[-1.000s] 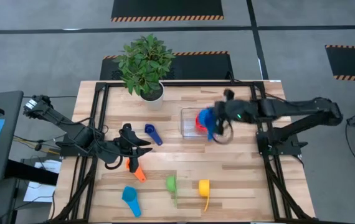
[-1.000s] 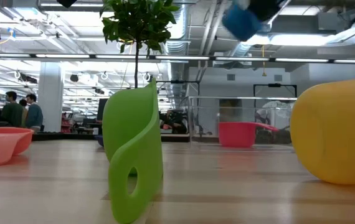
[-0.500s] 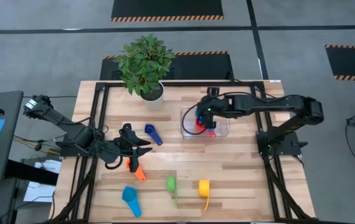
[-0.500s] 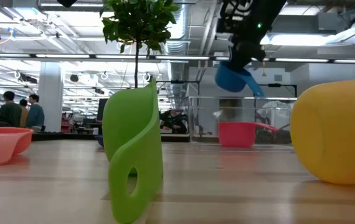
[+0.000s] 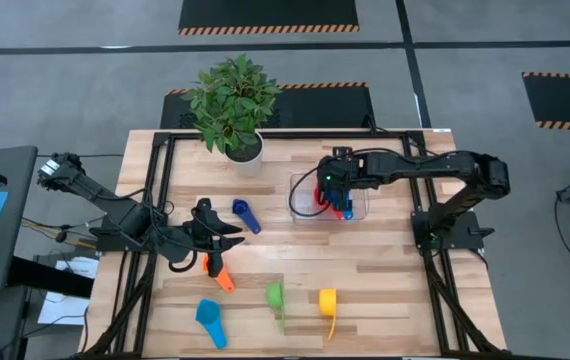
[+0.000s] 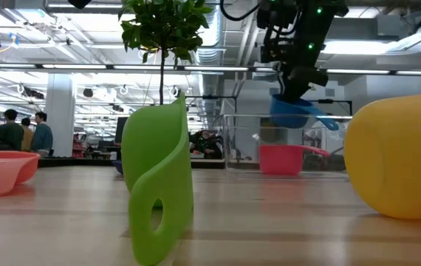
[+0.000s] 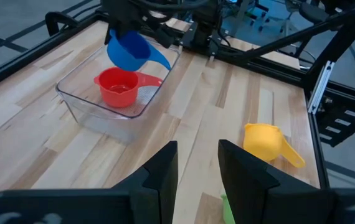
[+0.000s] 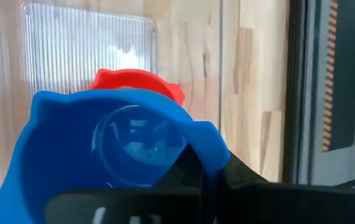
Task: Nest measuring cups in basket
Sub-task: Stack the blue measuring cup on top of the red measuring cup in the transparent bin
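The right gripper point(image 5: 337, 185) is clamped on the blue cup point(image 7: 130, 50) and holds it in the air over the basket point(image 7: 78, 98), mouth upward, its handle slanting down and out to one side. The red cup point(image 7: 120, 86) sits on the basket floor almost straight below it, slightly offset, so the coming move looks like a short descent with the handles brought into line. Farther off, the left gripper point(image 5: 215, 236) waits with fingers parted near the orange cup point(image 5: 220, 274).
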You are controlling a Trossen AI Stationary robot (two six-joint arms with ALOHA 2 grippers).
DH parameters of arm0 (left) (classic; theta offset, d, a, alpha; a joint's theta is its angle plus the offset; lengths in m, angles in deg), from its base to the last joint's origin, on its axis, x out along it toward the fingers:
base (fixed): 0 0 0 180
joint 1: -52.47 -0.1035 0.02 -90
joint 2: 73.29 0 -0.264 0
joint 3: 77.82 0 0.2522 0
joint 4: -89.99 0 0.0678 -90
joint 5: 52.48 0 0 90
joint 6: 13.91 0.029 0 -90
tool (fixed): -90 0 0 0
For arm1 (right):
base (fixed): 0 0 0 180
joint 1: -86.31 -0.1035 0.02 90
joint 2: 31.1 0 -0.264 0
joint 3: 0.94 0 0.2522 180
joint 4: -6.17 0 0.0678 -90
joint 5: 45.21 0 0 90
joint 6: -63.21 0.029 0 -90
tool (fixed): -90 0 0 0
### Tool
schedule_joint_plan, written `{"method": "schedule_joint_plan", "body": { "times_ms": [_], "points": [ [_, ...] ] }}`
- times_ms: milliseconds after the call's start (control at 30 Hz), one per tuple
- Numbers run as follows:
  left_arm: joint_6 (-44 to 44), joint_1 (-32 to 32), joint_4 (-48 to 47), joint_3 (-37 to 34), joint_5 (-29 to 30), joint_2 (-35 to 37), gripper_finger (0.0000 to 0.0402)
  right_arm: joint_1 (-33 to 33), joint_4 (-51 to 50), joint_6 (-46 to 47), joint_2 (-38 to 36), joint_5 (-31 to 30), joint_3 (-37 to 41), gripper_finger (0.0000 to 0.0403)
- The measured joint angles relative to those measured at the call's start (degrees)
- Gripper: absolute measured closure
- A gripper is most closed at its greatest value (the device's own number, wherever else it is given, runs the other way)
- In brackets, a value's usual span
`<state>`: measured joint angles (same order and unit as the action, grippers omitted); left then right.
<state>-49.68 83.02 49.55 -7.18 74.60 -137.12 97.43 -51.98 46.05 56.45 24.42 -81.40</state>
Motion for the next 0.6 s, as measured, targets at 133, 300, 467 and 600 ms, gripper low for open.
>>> {"method": "schedule_joint_plan", "body": {
  "times_ms": [133,300,467,600],
  "points": [
    [-0.1,0.0,0.0,0.0,-0.3,0.0,0.0299,1.7,0.1,0.5,0.0,2.6,0.5,0.0366],
    [-0.3,0.0,0.0,0.0,-0.7,0.0,0.0299,2.4,0.2,0.6,0.0,4.1,1.6,0.0351],
    [-0.3,0.0,0.0,0.0,-0.6,0.0,0.0299,2.4,3.8,0.4,0.0,6.5,1.6,0.0349],
    [-0.4,0.0,0.0,0.0,-0.6,0.0,0.0299,2.5,4.3,0.3,0.1,7.0,1.6,0.0348]
  ]
}}
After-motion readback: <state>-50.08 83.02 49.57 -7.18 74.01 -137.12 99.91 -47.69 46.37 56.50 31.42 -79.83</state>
